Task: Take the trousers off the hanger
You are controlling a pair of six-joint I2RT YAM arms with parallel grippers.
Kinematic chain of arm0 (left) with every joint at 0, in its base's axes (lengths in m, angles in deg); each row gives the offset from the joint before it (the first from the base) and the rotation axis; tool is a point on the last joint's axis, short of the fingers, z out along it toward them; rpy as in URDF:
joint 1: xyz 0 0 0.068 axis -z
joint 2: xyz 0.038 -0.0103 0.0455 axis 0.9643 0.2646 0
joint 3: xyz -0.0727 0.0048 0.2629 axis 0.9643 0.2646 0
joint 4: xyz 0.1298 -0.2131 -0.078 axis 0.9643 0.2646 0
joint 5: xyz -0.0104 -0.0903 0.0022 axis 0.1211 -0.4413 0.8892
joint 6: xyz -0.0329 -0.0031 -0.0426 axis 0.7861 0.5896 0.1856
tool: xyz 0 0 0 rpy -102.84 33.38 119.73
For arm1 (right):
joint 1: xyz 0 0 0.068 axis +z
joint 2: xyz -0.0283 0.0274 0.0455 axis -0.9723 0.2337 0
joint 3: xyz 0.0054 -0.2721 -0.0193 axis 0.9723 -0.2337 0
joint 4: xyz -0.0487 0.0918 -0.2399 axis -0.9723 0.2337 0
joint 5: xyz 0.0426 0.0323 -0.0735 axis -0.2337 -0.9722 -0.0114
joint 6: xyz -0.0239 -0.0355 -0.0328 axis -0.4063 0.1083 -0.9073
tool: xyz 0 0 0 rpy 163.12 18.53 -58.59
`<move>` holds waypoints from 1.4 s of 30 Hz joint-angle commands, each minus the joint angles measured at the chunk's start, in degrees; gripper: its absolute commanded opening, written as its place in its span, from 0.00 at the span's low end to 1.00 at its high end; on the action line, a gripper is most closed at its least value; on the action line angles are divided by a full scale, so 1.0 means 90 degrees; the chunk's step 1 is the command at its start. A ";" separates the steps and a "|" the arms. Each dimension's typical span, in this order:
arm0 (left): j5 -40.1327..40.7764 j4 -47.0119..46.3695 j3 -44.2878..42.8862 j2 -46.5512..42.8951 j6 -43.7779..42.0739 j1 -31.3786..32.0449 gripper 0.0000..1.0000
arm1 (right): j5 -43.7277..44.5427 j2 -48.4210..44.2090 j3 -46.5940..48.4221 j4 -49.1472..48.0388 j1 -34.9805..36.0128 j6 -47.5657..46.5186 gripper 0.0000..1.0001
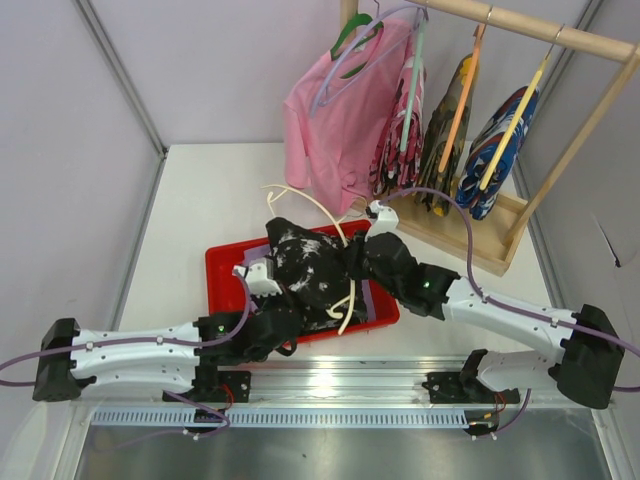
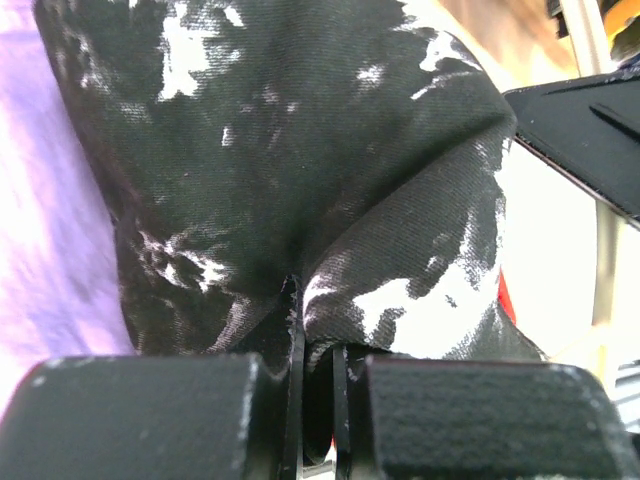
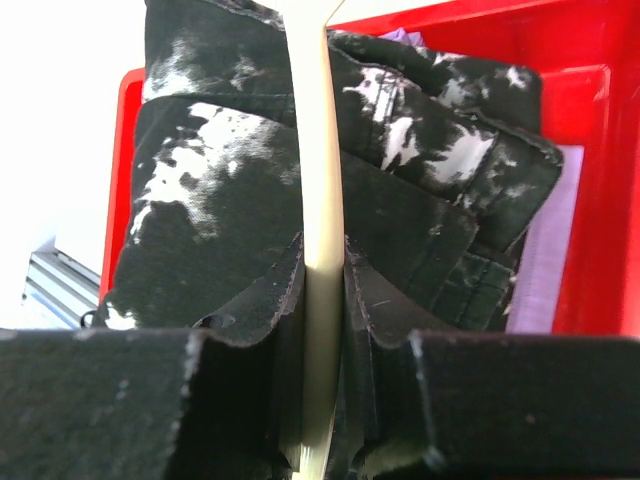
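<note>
Left claw: the left gripper (image 2: 318, 345) is clenched on a fold of the black speckled trousers (image 1: 305, 265), likely to drag the cloth free.
Right claw: the right gripper (image 3: 322, 380) pinches the cream hanger (image 3: 322, 200), apparently bracing it; cloth crowds the bar.
Bin: the red bin (image 1: 225, 262) sits underneath, with the lavender cloth (image 3: 545, 290) inside.
Beyond: the pink shirt (image 1: 330, 130) hangs on the wooden rack (image 1: 520, 25), well apart.

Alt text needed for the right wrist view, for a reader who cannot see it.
The right gripper is closed on a cream plastic hanger whose bar runs straight up the frame, with black white-speckled cloth trousers bunched on both sides. Beneath lie a red plastic bin and pale lavender cloth.
</note>
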 commanded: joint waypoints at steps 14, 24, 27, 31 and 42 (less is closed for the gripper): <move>0.1322 0.5037 -0.0109 0.0429 0.3573 -0.0275 0.00 | 0.2174 -0.0319 0.0826 0.1844 -0.0996 -0.1714 0.00; 0.1332 0.4014 0.0038 -0.0381 0.1683 -0.0275 0.00 | 0.1336 -0.0778 0.0563 0.1739 -0.1280 -0.1978 0.00; 0.0924 0.2459 0.0125 -0.0751 -0.0570 -0.0275 0.00 | 0.0536 -0.0749 0.0572 0.1338 -0.1289 -0.1744 0.00; 0.0005 0.1484 0.0252 -0.1191 -0.2488 -0.0275 0.00 | -0.0149 -0.0564 0.0855 0.1249 -0.1309 -0.1305 0.00; -0.1413 0.1784 -0.0918 -0.0012 -0.3546 -0.0285 0.88 | -0.0629 0.0374 0.1266 0.1260 -0.1241 -0.0913 0.00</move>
